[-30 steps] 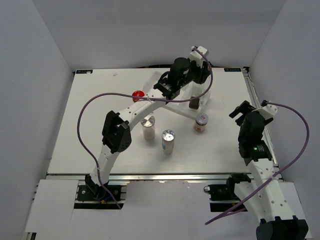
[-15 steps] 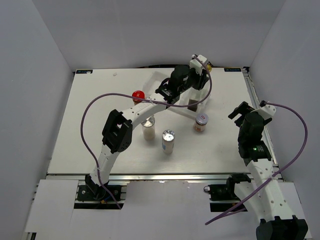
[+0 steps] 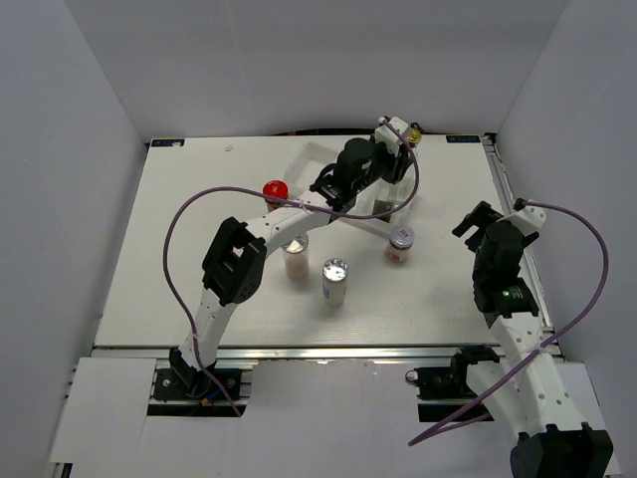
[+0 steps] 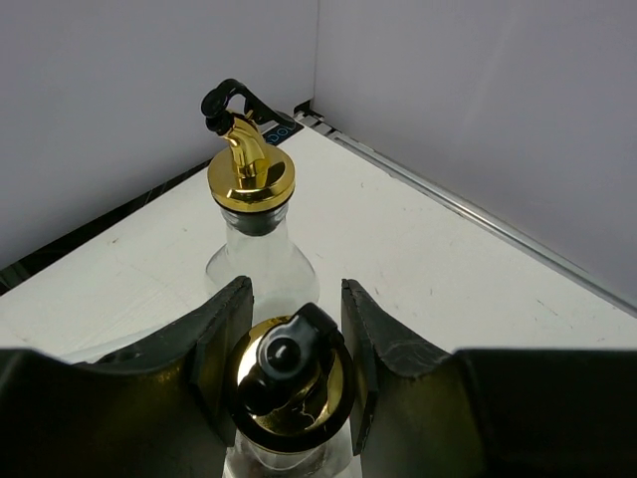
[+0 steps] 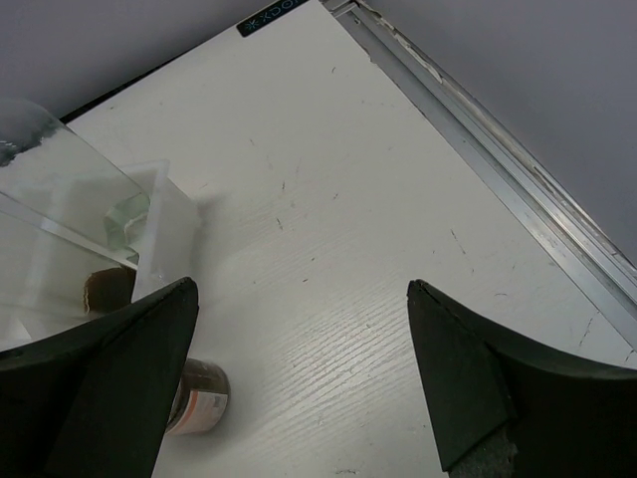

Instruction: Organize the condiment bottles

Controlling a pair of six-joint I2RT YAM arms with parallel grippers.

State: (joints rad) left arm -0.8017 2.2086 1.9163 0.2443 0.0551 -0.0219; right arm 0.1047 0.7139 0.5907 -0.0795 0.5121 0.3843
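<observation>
My left gripper (image 4: pixel 294 289) is opening around the gold-spouted cap of a clear glass bottle (image 4: pixel 289 383), which is upright. A second gold-spouted bottle (image 4: pixel 251 179) stands just beyond it, by the back wall (image 3: pixel 413 130). In the top view the left gripper (image 3: pixel 386 189) is over the right end of the white tray (image 3: pixel 314 157). A red-lidded jar (image 3: pixel 275 188), two silver-capped shakers (image 3: pixel 296 261) (image 3: pixel 334 271) and a lilac-lidded jar (image 3: pixel 401 237) stand on the table. My right gripper (image 5: pixel 299 289) is open and empty, to the right of the lilac-lidded jar (image 5: pixel 204 393).
The tray's wall (image 5: pixel 169 214) and a bottle's clear body (image 5: pixel 60 219) show at the left of the right wrist view. A metal rail (image 5: pixel 518 189) runs along the table's right edge. Grey walls close in the back and sides. The left arm's purple cable (image 3: pixel 189 214) loops over the table.
My left gripper has moved down over the tray, and the second bottle's gold spout now shows beside it. The right arm has barely moved.
</observation>
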